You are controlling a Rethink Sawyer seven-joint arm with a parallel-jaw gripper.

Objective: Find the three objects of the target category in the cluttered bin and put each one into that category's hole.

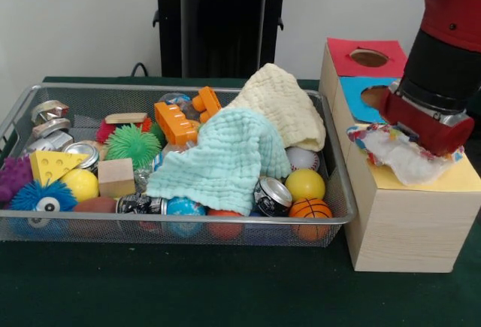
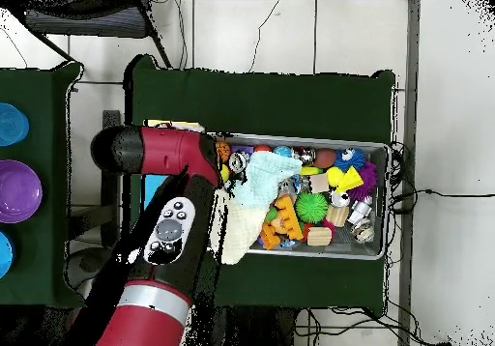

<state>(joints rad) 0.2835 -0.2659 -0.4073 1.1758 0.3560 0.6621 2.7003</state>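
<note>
The wire mesh bin (image 1: 188, 86) sits on the green table, full of toys, balls and cans; it also shows in the overhead view (image 2: 385, 202). My gripper (image 1: 422, 133) hangs over the pale wooden box with the yellow surround (image 1: 460, 180), to the right of the bin. A crumpled white wrapper with coloured spots (image 1: 402, 155) is bunched right under the gripper and lies over the yellow top, hiding the hole. The wrapper also hides how the gripper stands. No other spotted wrapper shows in the bin. In the overhead view the arm (image 2: 169, 228) covers the gripper and the boxes.
A mint waffle cloth (image 1: 218, 158) and a cream waffle cloth (image 1: 282, 105) drape over the bin's right half. The blue-surrounded hole (image 1: 372, 95) and the red-surrounded hole (image 1: 368, 57) lie behind the yellow box. The robot pedestal (image 1: 218, 19) stands behind the bin.
</note>
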